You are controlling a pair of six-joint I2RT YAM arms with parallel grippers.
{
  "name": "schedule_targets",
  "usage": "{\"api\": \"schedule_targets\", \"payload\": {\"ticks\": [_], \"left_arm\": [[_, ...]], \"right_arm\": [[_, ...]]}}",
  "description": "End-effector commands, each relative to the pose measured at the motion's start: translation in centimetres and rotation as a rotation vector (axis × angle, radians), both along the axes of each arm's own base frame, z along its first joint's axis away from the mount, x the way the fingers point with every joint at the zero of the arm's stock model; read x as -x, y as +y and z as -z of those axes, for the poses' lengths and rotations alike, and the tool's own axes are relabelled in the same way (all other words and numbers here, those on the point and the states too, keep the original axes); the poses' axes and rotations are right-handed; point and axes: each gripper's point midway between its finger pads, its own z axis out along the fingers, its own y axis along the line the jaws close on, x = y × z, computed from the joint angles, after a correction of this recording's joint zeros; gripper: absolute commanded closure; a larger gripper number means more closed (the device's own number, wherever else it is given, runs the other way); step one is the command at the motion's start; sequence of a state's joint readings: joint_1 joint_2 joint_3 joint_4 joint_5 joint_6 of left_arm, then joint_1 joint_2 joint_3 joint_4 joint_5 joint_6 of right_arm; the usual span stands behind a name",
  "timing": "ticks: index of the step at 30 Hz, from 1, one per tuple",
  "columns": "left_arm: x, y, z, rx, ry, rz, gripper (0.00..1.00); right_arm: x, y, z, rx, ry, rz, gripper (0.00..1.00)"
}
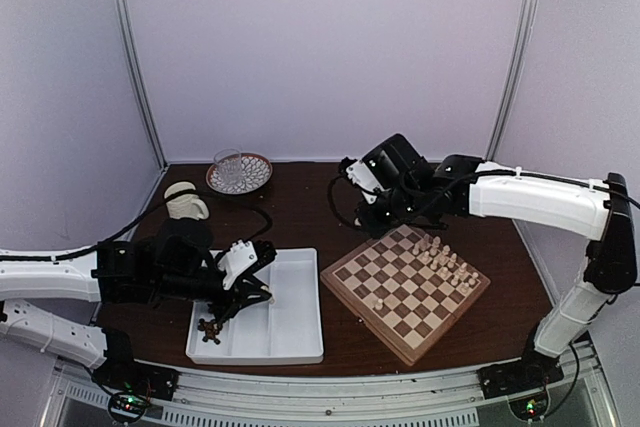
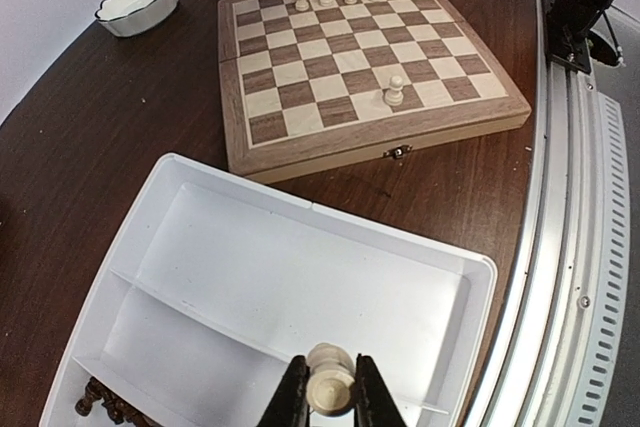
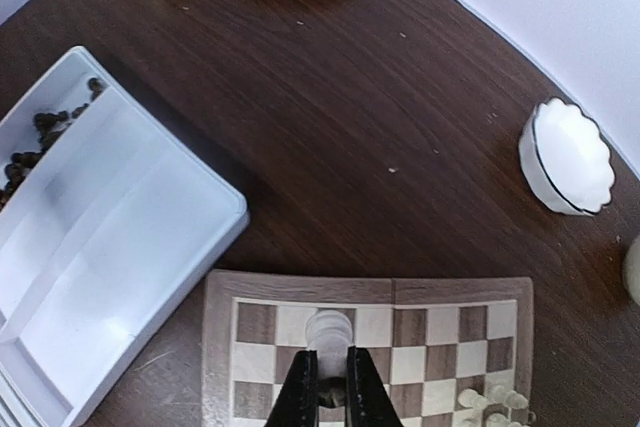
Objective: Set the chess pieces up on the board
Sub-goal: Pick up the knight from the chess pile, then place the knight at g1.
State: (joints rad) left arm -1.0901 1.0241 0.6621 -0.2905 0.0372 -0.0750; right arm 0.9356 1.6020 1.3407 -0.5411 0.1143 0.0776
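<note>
Cream chessman (image 2: 328, 359) sits pinched between the left gripper's (image 2: 328, 397) fingers above the white tray (image 2: 300, 277). Right gripper (image 3: 330, 392), jaws pressed together, seems to nip another pale piece (image 3: 328, 329) over the board's (image 3: 450, 290) edge row near a corner; more cream pieces (image 1: 445, 262) line its far-right edge.

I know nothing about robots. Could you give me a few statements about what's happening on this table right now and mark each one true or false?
1. The left gripper is shut on a cream chess piece. True.
2. The right gripper is empty. False: it pinches a cream piece at the edge of the board.
3. The dark pieces stand on the board. False: they lie in one compartment of the white tray; only cream pieces are on the board.
4. One cream pawn stands apart from the other cream pieces. True.
</note>
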Motion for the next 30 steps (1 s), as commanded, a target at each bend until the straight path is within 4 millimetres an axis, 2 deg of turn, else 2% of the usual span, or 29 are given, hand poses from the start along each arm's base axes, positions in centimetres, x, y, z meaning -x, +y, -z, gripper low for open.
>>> {"api": "schedule_targets", "payload": {"ticks": [1,6,12,23,30], "left_arm": [[-0.7,-0.7,-0.8,0.021,0.008,-0.027,0.94],[-0.9,-0.8,-0.4,0.016,0.024,-0.051,0.94],[-0.8,-0.6,-0.3,0.025,0.036,-0.063,0.94],[-0.8,-0.6,-0.2,0.027,0.041,-0.068,0.94],[-0.8,-0.5,-0.1,0.023,0.042,-0.067,0.94]], "right_arm": [[-2.8,-5.0,2.3,0.202,0.092,0.136,1.00],[-6.3,-7.4,2.5,0.230,0.163,0.219,1.00],[-9.1,-10.3,4.5,0.224,0.269,0.289,1.00],[-9.1,-13.7,8.3,0.290,0.316,0.366,1.00],[-9.0,-15.2,9.6,0.285,0.337,0.414,1.00]]}}
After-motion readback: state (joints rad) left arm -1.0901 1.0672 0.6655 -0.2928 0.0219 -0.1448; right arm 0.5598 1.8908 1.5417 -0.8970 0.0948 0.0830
